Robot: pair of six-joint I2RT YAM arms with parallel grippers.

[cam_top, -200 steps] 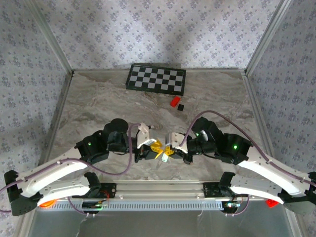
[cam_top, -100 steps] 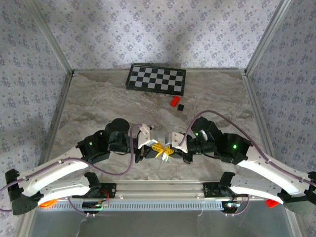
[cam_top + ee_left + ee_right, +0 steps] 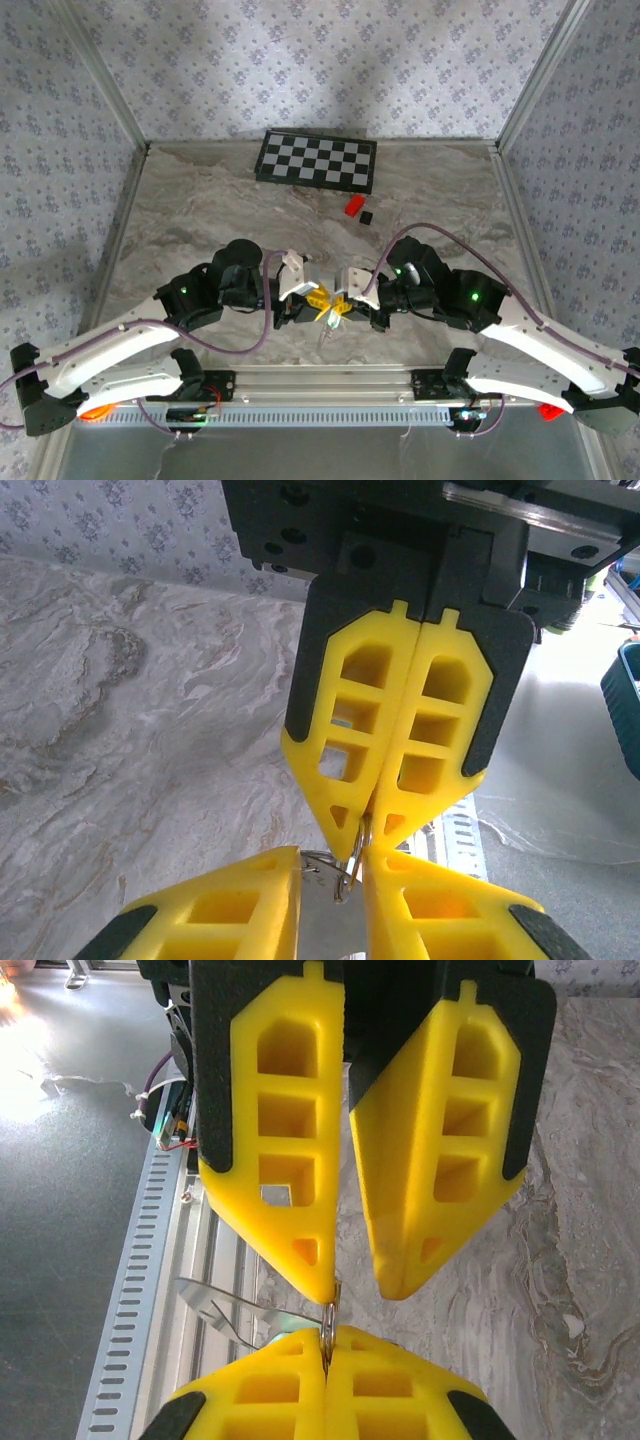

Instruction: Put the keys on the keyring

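Tip to tip by the middle of the near edge of the table (image 3: 200, 215): left tool (image 3: 360, 1288) and right tool (image 3: 365, 822). Right tool closed all the way, pinching the keyring (image 3: 346, 865), a thin wire loop, at its very tips. Off the loop, toward the near edge, a flat pale key (image 3: 225, 1310). Left tool's jaws slightly apart, one tip touching the loop; any hold on it unclear.

A table (image 3: 200, 215) with a grey-and-cream marble-patterned top carries everything; a black-and-white checkerboard mat (image 3: 317, 160) lies flat at its far middle, slightly askew; near the mat's near right corner a small red block (image 3: 353, 206) rests on the marble; a small black cube (image 3: 367, 216) sits just beside it, on its near-right side.
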